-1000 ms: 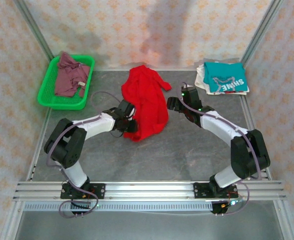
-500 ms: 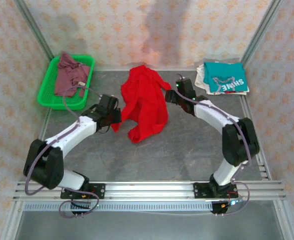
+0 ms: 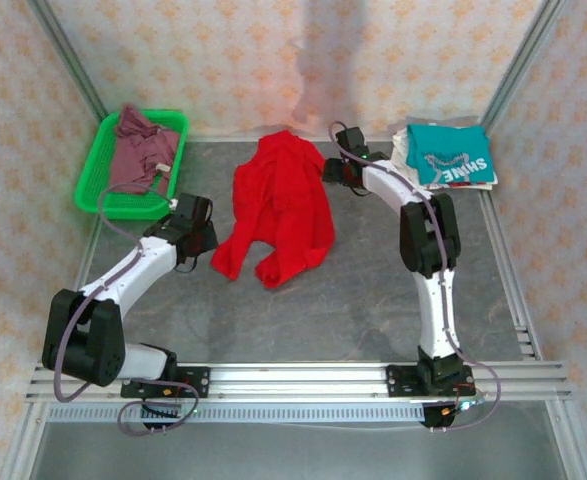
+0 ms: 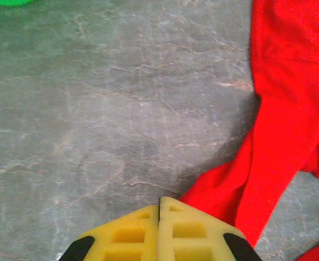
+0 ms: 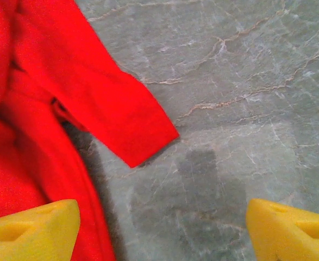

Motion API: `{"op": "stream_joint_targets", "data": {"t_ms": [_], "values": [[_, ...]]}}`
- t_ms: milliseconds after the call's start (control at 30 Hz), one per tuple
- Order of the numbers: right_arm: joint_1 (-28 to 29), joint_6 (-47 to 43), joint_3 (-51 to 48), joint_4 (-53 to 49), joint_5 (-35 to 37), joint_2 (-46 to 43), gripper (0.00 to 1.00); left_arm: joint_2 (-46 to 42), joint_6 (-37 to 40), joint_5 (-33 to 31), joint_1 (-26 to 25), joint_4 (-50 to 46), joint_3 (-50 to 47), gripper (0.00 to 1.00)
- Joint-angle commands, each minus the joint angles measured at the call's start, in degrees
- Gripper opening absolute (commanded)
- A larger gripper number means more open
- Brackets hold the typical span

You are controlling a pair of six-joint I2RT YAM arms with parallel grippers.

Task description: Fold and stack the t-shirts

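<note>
The red t-shirt (image 3: 283, 210) lies crumpled and spread on the grey table (image 3: 323, 310), in the middle of its far half, between the two grippers; the left gripper (image 4: 159, 202) is raised above the table just left of the shirt's left lower corner, its yellow pads pressed flat together with no gap; in the left wrist view the red cloth reaches right up to the tip of the pads, but whether a fold is pinched there I cannot tell; the right gripper (image 5: 162, 217) is at the shirt's upper right edge, its jaws wide apart and holding nothing; in the right wrist view one red sleeve (image 5: 121, 119) lies flat on the table ahead of the fingers; the teal t-shirt (image 3: 453, 155) printed "SHINE" lies folded on top of the whitish t-shirt (image 3: 403, 150) at the far right corner; the mauve t-shirt (image 3: 138, 155) is bunched inside the green basket (image 3: 98, 190) at the far left.
</note>
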Motion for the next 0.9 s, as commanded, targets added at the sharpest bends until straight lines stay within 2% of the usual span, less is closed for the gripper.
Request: {"op": "stream_joint_targets", "data": {"t_ms": [0,33,100,167,267,333,400,500,533,633,733,867], "values": [[0.1,0.4,5.5,-4.8,-3.7,3.4,0.79,3.4,2.9,8.0,-0.8,1.0,1.7,0.31],[0.1,0.6,6.5,-4.4,-4.4,4.4,0.79,4.6,3.8,9.3,-1.5,1.2,1.9,0.40],[0.1,1.1,10.1,-6.5,-5.8,6.7,0.79,6.9,4.8,11.1,-2.9,1.5,2.1,0.49],[0.1,1.8,12.7,-9.7,-7.1,7.5,0.72,9.2,5.4,12.1,-3.8,0.8,2.7,0.53],[0.3,3.8,4.8,-4.7,-8.4,1.8,0.71,11.4,6.0,12.6,-5.5,0.2,2.9,0.56],[0.4,5.3,-4.0,1.2,-9.3,-4.8,0.71,12.7,6.4,13.7,-6.4,1.3,2.1,0.55],[0.6,6.3,-12.0,5.8,-10.1,-11.1,0.72,14.4,6.2,13.0,-6.4,1.0,1.9,0.48],[1.2,6.3,-22.2,7.6,-8.9,-19.4,0.72,16.2,5.9,10.9,-6.1,-0.4,2.2,0.05],[1.4,6.2,-25.4,8.0,-8.4,-22.0,0.72,16.0,5.6,10.7,-5.8,-0.7,2.3,0.00],[2.6,5.3,-36.6,10.5,-9.4,-30.7,0.72,12.6,4.9,10.3,-4.6,-2.1,3.0,0.00],[4.4,5.2,-45.0,10.5,-14.8,-37.3,0.72,7.4,3.7,9.8,-2.6,-5.3,5.5,0.00],[7.8,10.2,-53.9,15.8,-21.2,-43.1,0.73,0.3,2.8,10.3,0.5,-7.6,8.3,0.00]]}}
